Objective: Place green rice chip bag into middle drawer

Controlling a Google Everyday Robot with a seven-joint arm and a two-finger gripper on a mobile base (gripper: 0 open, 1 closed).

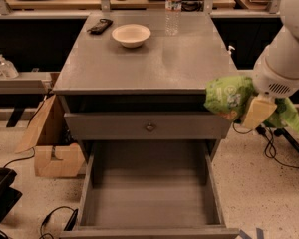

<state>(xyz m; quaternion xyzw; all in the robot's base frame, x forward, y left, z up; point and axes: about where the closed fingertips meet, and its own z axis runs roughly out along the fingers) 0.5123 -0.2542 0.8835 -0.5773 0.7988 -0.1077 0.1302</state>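
The green rice chip bag (229, 97) is crumpled and bright green with pale print. It hangs in the air just off the cabinet's right side, level with the top drawer front. My gripper (257, 111) is shut on the green rice chip bag, with one cream-coloured finger (257, 112) across the bag's front. The white arm rises from it to the upper right. The middle drawer (149, 198) is pulled out wide open below and to the left of the bag; its flat grey floor holds nothing.
The grey cabinet top (144, 59) holds a white bowl (131, 35), a clear water bottle (173, 8) and a dark object (100, 26). The shut top drawer front has a round knob (150, 127). A cardboard box (52, 143) stands at the left. Cables lie on the floor.
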